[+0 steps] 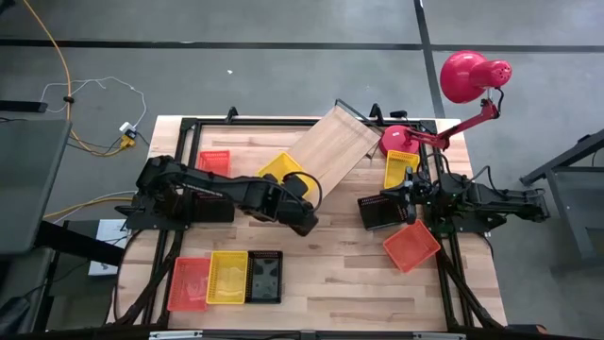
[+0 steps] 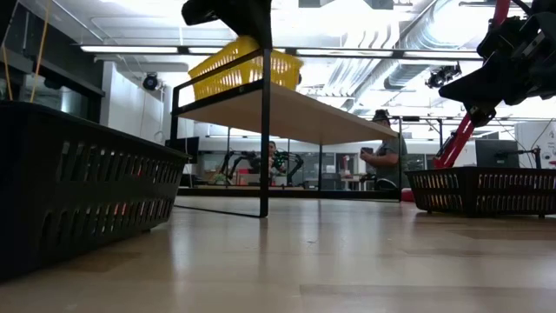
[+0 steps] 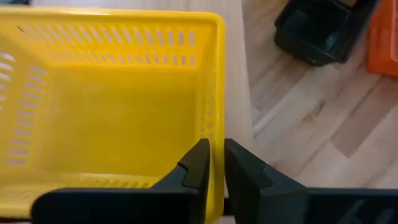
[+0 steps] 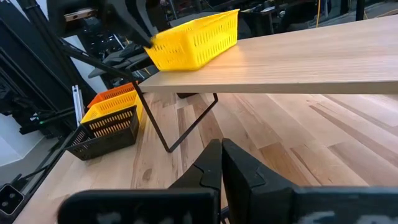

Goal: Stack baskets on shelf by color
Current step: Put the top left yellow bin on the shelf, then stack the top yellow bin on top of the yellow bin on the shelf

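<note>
One yellow basket shelved, the rest still wait for you
Left pincer pinches its wall on the shelf; right pincer is closed, empty

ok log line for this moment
left gripper: jaws astride yellow basket wall, basket on shelf | right gripper: shut, empty, over table by black basket

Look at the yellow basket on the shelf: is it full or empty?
Empty. The left wrist view looks into the yellow basket on the shelf and shows only its bare floor.
</note>
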Robot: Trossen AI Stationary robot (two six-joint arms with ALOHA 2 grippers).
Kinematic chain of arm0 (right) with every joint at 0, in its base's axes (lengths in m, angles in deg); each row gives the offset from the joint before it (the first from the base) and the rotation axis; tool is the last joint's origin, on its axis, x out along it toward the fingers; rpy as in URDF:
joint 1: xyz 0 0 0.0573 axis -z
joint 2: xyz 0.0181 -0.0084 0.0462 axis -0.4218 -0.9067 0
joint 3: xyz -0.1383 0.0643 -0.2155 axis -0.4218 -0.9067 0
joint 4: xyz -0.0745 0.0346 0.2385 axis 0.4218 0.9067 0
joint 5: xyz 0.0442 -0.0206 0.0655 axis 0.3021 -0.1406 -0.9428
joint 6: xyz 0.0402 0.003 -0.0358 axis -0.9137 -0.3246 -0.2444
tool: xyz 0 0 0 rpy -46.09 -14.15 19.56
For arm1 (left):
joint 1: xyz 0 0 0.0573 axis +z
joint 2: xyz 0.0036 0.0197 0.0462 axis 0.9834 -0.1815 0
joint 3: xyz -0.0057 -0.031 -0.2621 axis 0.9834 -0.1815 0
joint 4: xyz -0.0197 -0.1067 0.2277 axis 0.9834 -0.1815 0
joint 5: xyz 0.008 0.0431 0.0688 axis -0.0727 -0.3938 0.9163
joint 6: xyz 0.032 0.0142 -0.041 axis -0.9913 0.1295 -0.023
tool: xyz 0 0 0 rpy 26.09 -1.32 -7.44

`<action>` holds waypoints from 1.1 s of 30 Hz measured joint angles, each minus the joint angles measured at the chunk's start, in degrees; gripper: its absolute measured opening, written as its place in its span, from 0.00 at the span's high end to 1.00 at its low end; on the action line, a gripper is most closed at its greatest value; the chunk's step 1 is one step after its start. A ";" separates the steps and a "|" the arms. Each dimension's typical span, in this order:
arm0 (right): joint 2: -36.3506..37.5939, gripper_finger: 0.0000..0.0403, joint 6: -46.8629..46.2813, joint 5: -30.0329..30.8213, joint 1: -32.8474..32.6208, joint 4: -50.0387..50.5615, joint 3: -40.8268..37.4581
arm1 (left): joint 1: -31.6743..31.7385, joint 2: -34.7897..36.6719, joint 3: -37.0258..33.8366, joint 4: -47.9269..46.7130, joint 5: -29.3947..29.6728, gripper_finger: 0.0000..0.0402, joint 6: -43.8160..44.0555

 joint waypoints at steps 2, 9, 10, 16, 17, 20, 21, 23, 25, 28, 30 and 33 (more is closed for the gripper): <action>0.00 1.00 0.01 0.00 0.00 0.00 0.00 | -0.26 0.00 0.00 0.07 -0.24 0.86 -0.01; 0.00 1.00 0.01 -0.01 0.02 0.00 0.00 | -0.54 2.09 -0.04 0.49 -2.65 0.70 -1.72; 0.00 1.00 0.02 0.00 0.01 0.00 0.00 | -0.32 2.99 -0.04 0.60 -3.18 0.68 -2.19; 0.00 1.00 0.01 -0.01 0.02 0.00 0.00 | 0.60 13.14 -0.07 1.33 -2.46 0.59 -8.42; -0.02 1.00 0.00 0.00 0.00 0.00 0.00 | 0.57 15.10 -0.05 1.82 -0.83 0.58 -11.37; -0.02 1.00 0.01 0.00 0.02 0.00 -0.01 | -0.25 20.98 -2.60 5.01 4.63 0.58 -19.47; -0.01 1.00 0.02 -0.01 0.01 0.00 -0.01 | -0.24 22.97 -4.51 6.72 5.24 0.58 -21.41; -0.02 1.00 0.02 -0.01 0.00 0.00 -0.01 | -0.03 27.04 -9.68 12.24 5.04 0.59 -23.96; 0.00 1.00 0.01 -0.02 0.01 0.00 0.00 | 0.23 31.45 -16.63 19.85 2.94 0.60 -25.93; -0.02 1.00 0.00 -0.02 0.00 0.00 0.00 | 0.29 38.03 -28.05 36.34 -3.21 0.62 -30.26; 0.00 1.00 0.01 0.00 0.02 0.00 0.00 | 0.14 41.86 -35.15 49.28 -7.65 0.63 -32.88; 0.00 1.00 0.02 -0.02 0.02 0.00 0.00 | 0.17 46.83 -43.69 66.49 -11.22 0.65 -36.18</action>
